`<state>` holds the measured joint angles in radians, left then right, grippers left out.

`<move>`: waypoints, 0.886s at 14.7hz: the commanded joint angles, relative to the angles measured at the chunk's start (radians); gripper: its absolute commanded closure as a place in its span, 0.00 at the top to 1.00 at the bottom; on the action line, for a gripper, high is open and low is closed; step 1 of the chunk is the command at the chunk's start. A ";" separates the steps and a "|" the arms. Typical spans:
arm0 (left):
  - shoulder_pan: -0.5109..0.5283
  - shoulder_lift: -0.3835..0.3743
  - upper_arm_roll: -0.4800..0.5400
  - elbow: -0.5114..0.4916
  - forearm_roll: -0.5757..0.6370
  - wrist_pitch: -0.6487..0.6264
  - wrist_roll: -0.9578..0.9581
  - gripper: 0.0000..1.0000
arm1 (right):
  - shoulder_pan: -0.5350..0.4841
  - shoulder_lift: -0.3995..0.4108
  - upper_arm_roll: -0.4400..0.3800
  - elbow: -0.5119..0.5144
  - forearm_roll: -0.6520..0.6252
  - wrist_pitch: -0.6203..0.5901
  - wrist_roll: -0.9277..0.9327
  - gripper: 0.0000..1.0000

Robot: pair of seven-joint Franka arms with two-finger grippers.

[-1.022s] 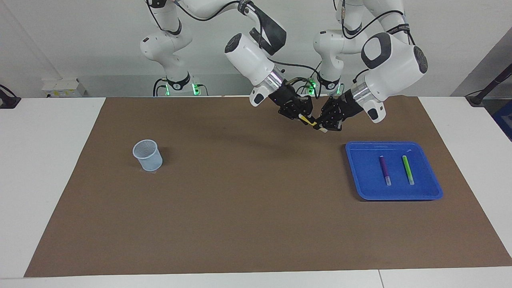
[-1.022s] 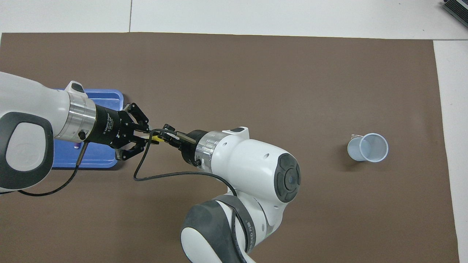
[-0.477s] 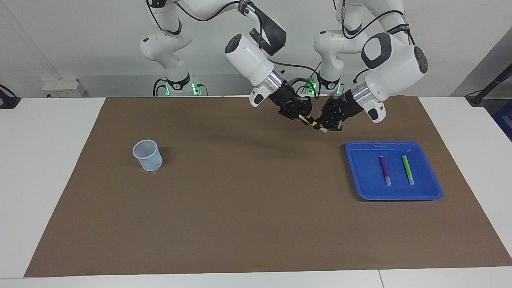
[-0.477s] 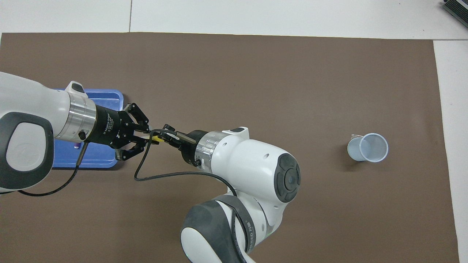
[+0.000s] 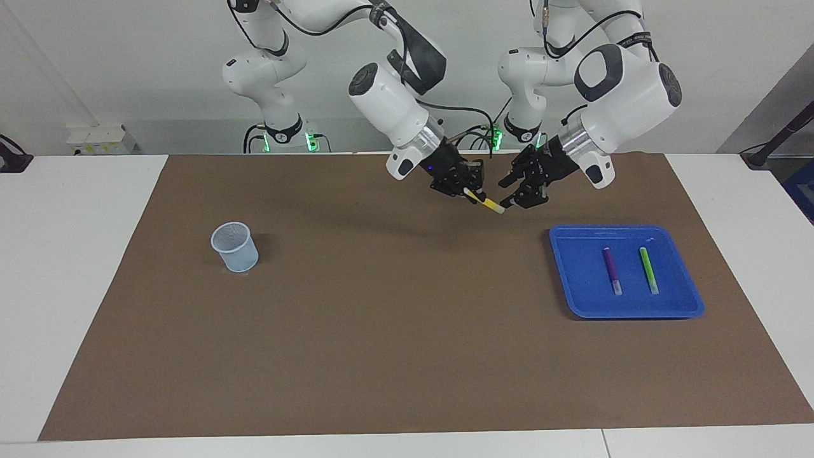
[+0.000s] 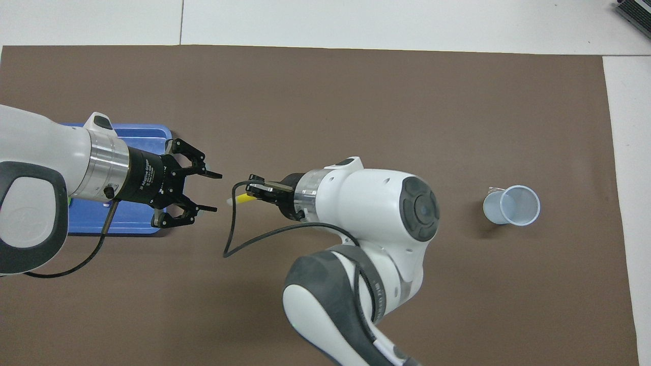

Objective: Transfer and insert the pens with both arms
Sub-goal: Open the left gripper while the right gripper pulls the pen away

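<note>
Tabletop (image 5: 82,254) w/ brown mat (image 5: 381,356) over most of it. Blue tray (image 5: 572,299) toward left arm's end; pale mesh cup (image 5: 234,247) well apart, toward right arm's end.

Right arm (image 5: 388,108) reaching in over mat between cup and tray, closer to tray. Left arm (image 5: 626,89) just beside it, over mat at tray's cup-side edge.

Right end effector (image 5: 466,191) clamped on yellow pen (image 5: 486,203), up in air. Left end effector (image 5: 523,192) spread wide, holding nothing, just apart from pen's free pale tip.

Key relation: pen's long axis slanting down from right end effector toward left arm's end, i.e. pointing away from cup. Cup well off toward right arm's end, so right arm the nearer one for the carry. Judged next: swing pen over to cup, turn axis near upright, pale end down or up hard to call, then lower in. Risk: cup light, small mouth; skewed pen could tip it.

In tray, lying flat, side by side, not touching: purple pen (image 5: 612,270), green pen (image 5: 648,270), both long axes running toward/away from robots. Left arm nearer for those.
</note>
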<state>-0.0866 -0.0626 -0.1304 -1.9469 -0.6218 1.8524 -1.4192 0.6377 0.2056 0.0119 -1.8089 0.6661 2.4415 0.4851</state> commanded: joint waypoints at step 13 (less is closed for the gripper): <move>0.148 -0.043 0.018 -0.055 0.449 -0.030 1.348 0.55 | -0.589 -0.183 0.002 -0.015 -0.552 -0.635 -1.132 0.00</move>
<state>0.0430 -0.0822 -0.1070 -1.9872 -0.2529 1.8045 -0.1905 0.0642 0.0289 0.0001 -1.8062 0.1793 1.7694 -0.5371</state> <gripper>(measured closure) 0.419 0.824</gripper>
